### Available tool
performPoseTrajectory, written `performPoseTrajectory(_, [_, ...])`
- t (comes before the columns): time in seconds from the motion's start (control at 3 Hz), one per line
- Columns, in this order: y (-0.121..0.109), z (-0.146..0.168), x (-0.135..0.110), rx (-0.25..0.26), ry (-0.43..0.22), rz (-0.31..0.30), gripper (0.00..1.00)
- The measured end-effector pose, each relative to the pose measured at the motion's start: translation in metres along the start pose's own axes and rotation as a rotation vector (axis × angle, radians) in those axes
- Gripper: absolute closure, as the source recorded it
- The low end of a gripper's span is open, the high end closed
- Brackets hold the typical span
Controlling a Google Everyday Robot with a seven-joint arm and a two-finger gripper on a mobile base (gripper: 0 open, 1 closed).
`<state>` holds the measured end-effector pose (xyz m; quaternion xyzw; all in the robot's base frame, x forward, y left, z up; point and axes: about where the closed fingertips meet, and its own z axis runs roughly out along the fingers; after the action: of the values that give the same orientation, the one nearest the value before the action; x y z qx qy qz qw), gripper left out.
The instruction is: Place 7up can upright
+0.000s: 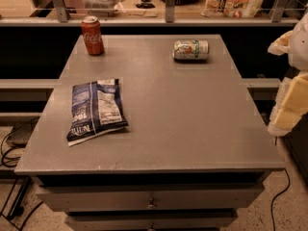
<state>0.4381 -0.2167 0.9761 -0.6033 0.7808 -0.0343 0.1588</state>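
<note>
The 7up can [191,50] is silvery-white with green lettering and a red-orange spot. It lies on its side at the back right of the grey table [183,129], its length running left to right. My gripper [291,97] shows as white and yellowish parts at the right edge of the view, beyond the table's right edge. It is well apart from the can, to the can's right and nearer to me. Nothing shows in it.
A red Coca-Cola can [92,35] stands upright at the back left. A dark blue chip bag [96,109] lies flat on the left side. A railing and shelf with clutter [163,8] run behind the table. Cables [12,153] lie on the floor at left.
</note>
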Motion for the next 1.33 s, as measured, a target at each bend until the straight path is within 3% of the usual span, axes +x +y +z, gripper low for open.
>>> performPoseTrajectory(0.33, [0.001,0.001,-0.003,-0.003,0.01,-0.031,0.0])
performPoseTrajectory(0.67, [0.004,0.015,-0.025,-0.039,0.097,-0.229,0.0])
performPoseTrajectory(1.0, [-0.014,0.04,-0.068,-0.038,0.138,-0.447,0.0])
performPoseTrajectory(1.33, [-0.03,0.052,-0.091,-0.012,0.144,-0.5,0.0])
